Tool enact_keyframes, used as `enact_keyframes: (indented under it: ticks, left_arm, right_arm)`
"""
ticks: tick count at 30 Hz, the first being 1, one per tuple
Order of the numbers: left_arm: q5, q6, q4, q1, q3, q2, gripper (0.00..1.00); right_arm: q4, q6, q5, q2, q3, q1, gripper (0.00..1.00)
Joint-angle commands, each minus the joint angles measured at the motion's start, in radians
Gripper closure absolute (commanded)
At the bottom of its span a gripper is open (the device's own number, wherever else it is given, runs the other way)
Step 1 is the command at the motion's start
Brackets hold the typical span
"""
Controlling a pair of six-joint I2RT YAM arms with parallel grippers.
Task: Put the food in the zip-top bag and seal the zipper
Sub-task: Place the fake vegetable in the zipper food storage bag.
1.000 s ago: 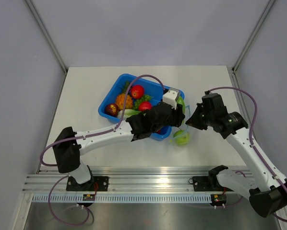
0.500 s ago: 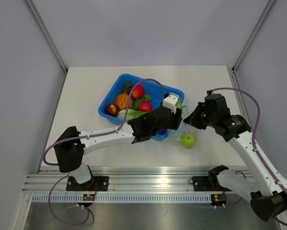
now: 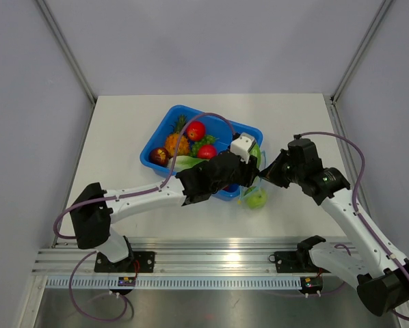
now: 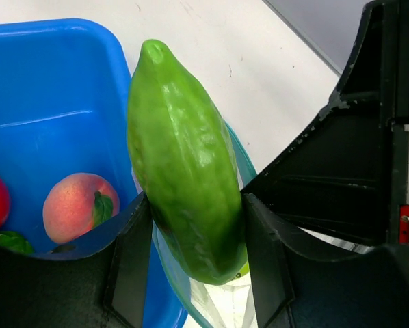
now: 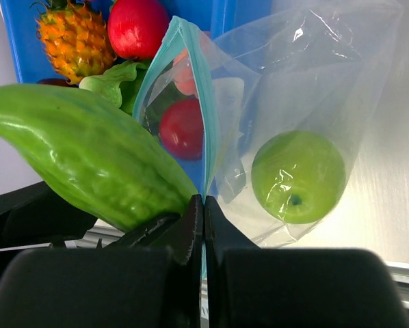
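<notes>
1. Closest to the arm bases, the green apple (image 5: 298,176) sits in the bottom of the zip-top bag (image 5: 314,82), which hangs over the table (image 3: 122,123). Its weight pulls on the film, so a jolt could swing the bag and narrow the mouth.
2. Just above it, the right gripper (image 5: 203,205) is closed tight on the zipper (image 5: 191,89), pinching one lip only. If that thin strip slides out of the pinch, the bag probably drops and the apple rolls free.
3. Beside that pinch, the left gripper (image 4: 194,205) clamps the bitter melon (image 4: 184,164) across its middle, lower end at the mouth; whether it has entered I cannot tell. The bitter melon is long and the opening slack, so it may catch the teal lip, fold it shut, or tear it from the other gripper. Its glossy skin could also let it slip early and land outside.
4. Beyond, the tray (image 4: 47,82) holds a peach (image 4: 78,205), pineapple (image 5: 74,34) and red apple (image 5: 137,26). The bag hangs against the tray wall and may snag there.
</notes>
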Motion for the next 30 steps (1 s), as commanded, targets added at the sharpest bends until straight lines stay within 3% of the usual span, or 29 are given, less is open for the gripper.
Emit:
enact_keyframes:
  ticks: [1,18,30]
  left_arm:
    - [0.066,0.024,0.046,-0.007,-0.005,-0.05,1.0]
    - [0.123,0.082,0.009,-0.008,-0.023,-0.053,1.0]
    - [0.231,0.172,-0.125,0.001,-0.017,-0.058,1.0]
  right_arm:
    - [0.098,0.035,-0.016,-0.01,-0.001,0.003,1.0]
    - [0.165,0.055,-0.034,-0.001,-0.011,0.003,1.0]
    - [0.144,0.052,-0.019,-0.029,-0.017,0.001,1.0]
